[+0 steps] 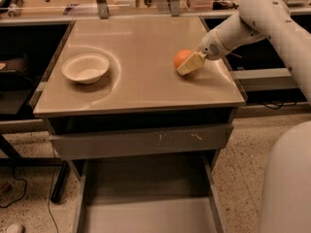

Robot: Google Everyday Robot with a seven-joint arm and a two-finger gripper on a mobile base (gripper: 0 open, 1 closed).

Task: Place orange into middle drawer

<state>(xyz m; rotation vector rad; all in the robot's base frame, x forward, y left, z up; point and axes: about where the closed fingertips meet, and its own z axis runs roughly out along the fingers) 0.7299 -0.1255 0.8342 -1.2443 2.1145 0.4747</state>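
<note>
One orange (pixel 181 57) near the tabletop's (pixel 141 42) right edge, the tool (pixel 188 64) against it, grip I cannot tell; one bowl (pixel 85 68) left; one drawer (pixel 146 215) open.

Round orange (pixel 181 58) on tabletop (pixel 136 84) against tool (pixel 188 65); grey middle drawer (pixel 146 216) open below

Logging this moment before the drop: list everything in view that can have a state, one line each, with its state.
orange: resting on the tabletop, at the claw, not yet in the drawer.
claw: low over the tabletop's right side, at the orange.
middle drawer: pulled open.
scratched-front drawer: looks shut.
white bowl: upright, empty, on the tabletop's left.
</note>
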